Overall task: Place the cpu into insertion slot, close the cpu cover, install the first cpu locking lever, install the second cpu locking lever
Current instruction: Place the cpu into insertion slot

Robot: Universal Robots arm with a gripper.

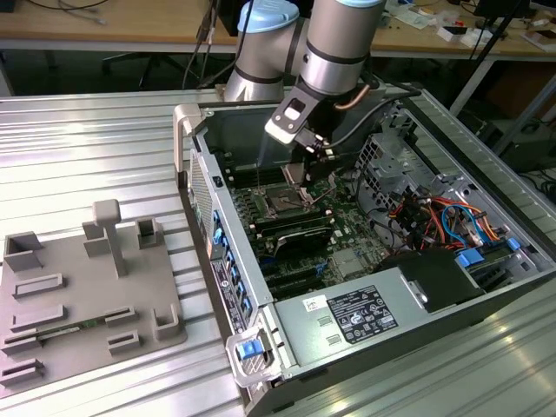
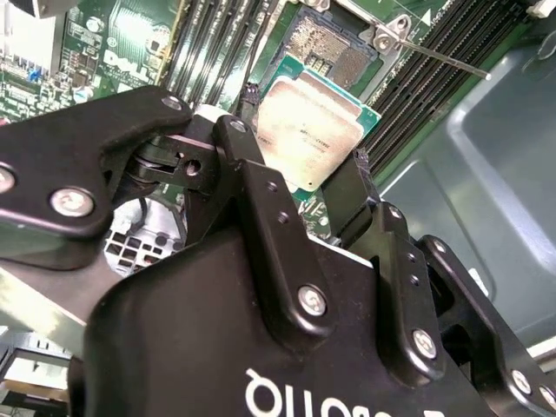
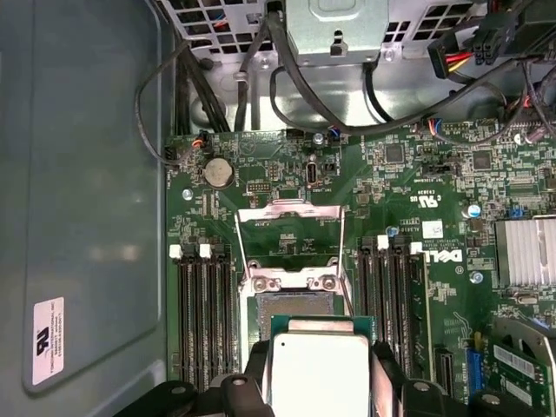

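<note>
My gripper (image 2: pixel 300 152) is shut on the cpu (image 2: pixel 311 129), a flat square chip with a dull silver top and a green edge, held by two opposite sides between black fingers (image 2: pixel 248 161). In the first wrist view the cpu (image 3: pixel 318 372) hangs in the gripper (image 3: pixel 320 365) just above and slightly short of the insertion slot (image 3: pixel 295 304), a dark square socket with a metal rim. The cpu cover (image 3: pixel 290 210), a silver frame, stands swung open beyond the slot. In the exterior view the gripper (image 1: pixel 300 169) is inside the computer case, over the insertion slot (image 1: pixel 283 201).
Long black memory slots (image 3: pixel 204 313) flank the socket on both sides. A thin metal lever (image 2: pixel 443 59) sticks out beside the insertion slot (image 2: pixel 328 42). Cable bundles (image 1: pixel 434 217) and a power supply (image 1: pixel 365 317) fill the case. A grey fixture plate (image 1: pixel 82 295) lies on the table.
</note>
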